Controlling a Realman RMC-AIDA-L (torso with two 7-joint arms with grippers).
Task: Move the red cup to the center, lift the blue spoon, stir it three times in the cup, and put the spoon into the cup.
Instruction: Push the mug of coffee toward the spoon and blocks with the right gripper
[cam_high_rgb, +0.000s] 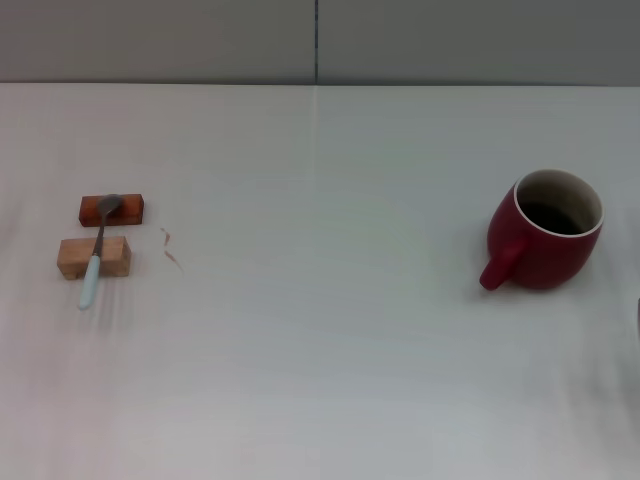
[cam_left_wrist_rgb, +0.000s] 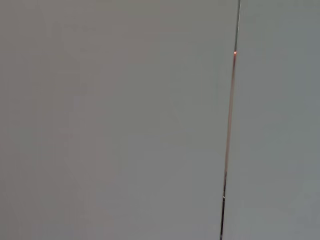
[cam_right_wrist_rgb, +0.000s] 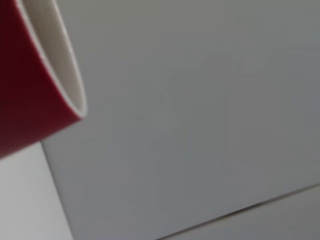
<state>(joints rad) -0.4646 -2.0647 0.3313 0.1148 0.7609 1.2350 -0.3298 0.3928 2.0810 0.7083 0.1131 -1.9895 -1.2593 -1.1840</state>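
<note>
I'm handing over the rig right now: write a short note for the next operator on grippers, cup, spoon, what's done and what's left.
Grippers: neither shows in any view.
Red cup: upright on the table's right side, handle toward the robot's left, not yet centered. It fills a corner of the right wrist view.
Blue spoon: far left, lying across two wooden blocks, bowl on the reddish far one.
Done: nothing.
Left: center cup, lift spoon, stir three times, leave spoon in cup.

Two wooden blocks sit near the worktop's (cam_high_rgb: 320, 350) left edge: a reddish block (cam_high_rgb: 112, 210) farther back, a pale block (cam_high_rgb: 93, 256) just before it, slightly apart.
</note>
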